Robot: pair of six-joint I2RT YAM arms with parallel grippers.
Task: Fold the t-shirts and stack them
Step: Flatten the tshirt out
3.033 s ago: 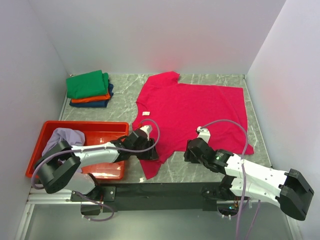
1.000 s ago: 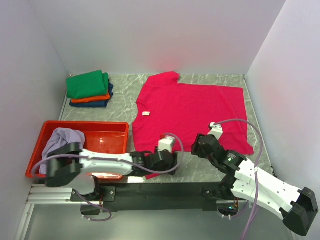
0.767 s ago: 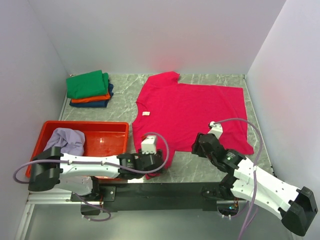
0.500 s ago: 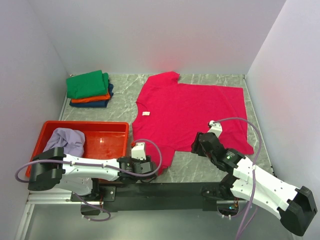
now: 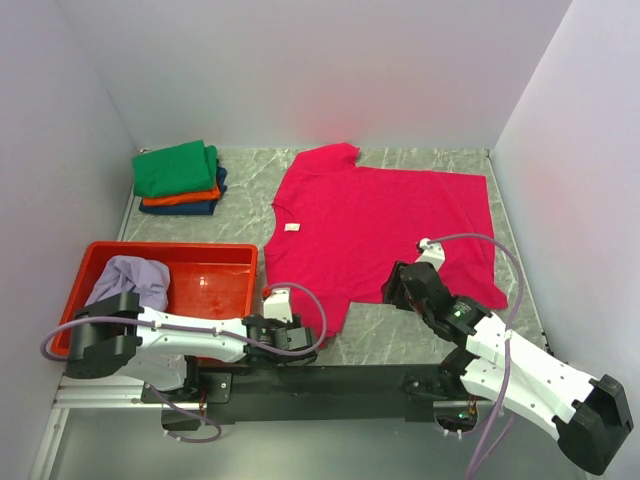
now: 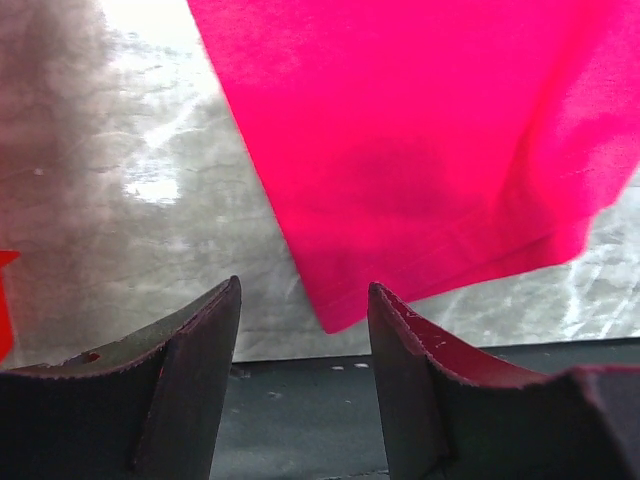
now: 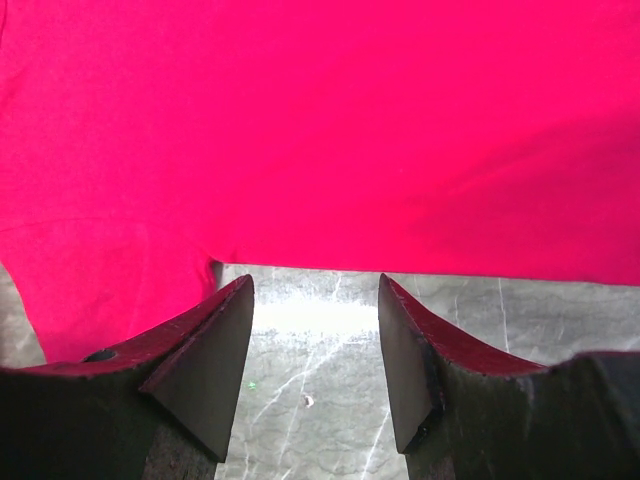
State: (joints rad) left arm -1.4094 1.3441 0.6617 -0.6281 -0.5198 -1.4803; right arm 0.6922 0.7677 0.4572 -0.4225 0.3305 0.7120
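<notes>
Grey marble table [image 5: 250,175] between white walls [image 5: 300,70]: pink shirt [image 5: 380,225] lies flat; left gripper [image 6: 303,290] and right gripper [image 7: 315,283], both open, face its near edge.

tray [image 5: 205,282] blocks left, shirt stack [image 5: 178,168] far-left corner

My grey marbled table [image 5: 400,335] holds the crimson-pink t-shirt [image 5: 380,215] spread flat just ahead of my left gripper [image 6: 303,285] and right gripper [image 7: 315,280], a red tray [image 5: 170,247] left of them, a folded stack [image 5: 175,170] far beyond it.
</notes>
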